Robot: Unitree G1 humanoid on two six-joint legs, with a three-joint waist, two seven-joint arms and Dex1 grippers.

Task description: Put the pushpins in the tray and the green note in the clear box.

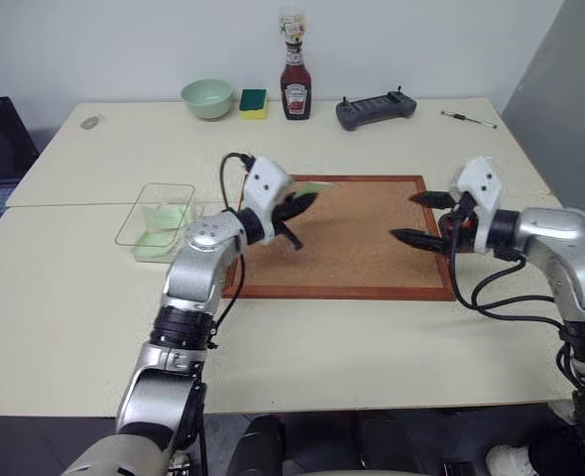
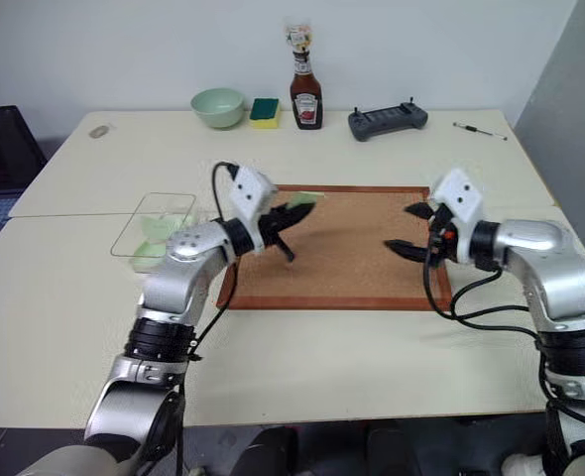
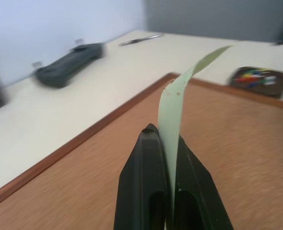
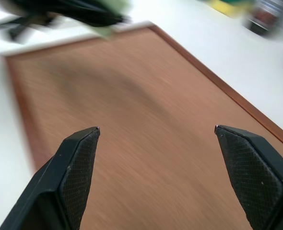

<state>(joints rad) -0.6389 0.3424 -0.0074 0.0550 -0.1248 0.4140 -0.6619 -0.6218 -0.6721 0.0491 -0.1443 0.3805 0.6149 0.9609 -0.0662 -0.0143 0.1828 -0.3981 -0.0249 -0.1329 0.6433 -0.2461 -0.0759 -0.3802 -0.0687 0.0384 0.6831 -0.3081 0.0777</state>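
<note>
Pinching the green note (image 3: pixel 180 105), the left gripper (image 1: pixel 294 210) is clenched on it above the corkboard (image 1: pixel 357 248); the slip sticks out past the fingertips. The left wrist view adds small pinholes near the note's edge and the tray (image 3: pixel 256 80) with multicoloured pushpins (image 3: pixel 251 76) beside the board's frame, neither evident from the head views. The head views give the clear box (image 1: pixel 157 220) just off the board's left edge, with something pale green inside. The right gripper (image 1: pixel 423 218) hangs over the board's right part, jaws spread wide and empty; its wrist view confirms the gap. The ketchup bottle (image 1: pixel 294 87) bears a label; its lettering cannot be read. A green bowl (image 1: pixel 207 98), sponge (image 1: pixel 253 102) and black controller (image 1: pixel 375 109) sit along the far edge.
</note>
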